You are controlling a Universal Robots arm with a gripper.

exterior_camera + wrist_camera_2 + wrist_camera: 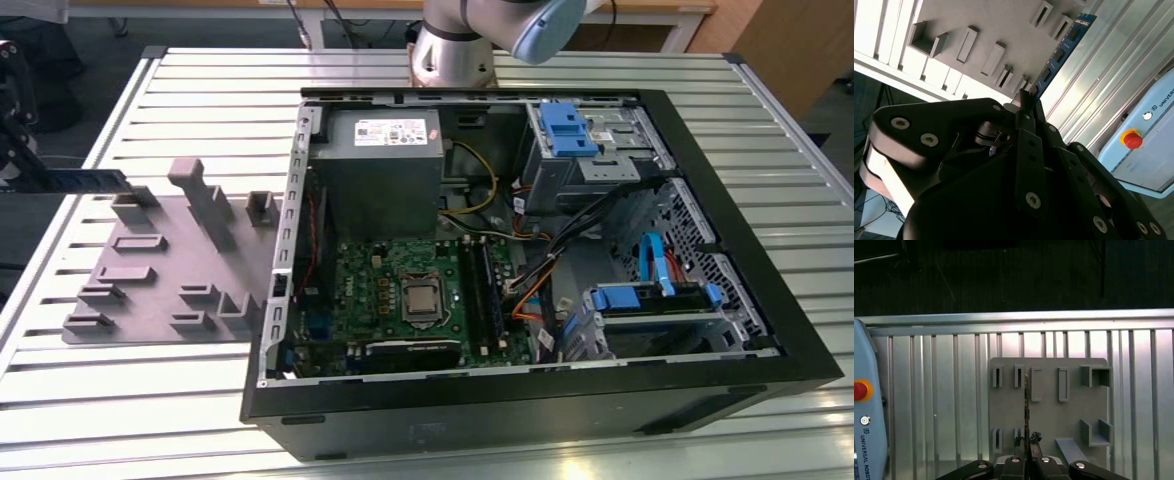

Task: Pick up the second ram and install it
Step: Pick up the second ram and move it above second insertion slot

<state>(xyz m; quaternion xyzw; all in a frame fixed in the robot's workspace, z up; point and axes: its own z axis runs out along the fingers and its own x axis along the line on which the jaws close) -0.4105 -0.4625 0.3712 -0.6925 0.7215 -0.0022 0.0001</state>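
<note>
The second ram is a thin dark stick held level above the far left end of the grey plastic tray, out at the exterior view's left. My gripper is shut on one end of it. In the second wrist view the ram sticks out from between the black fingers, over the tray. In the first wrist view the ram shows edge-on above the tray, pinched by my gripper. The motherboard lies in the open computer case.
The open black computer case fills the middle and right of the slatted metal table, with a power supply, cables and blue drive brackets inside. The arm's base stands behind the case. A control pendant lies on the table.
</note>
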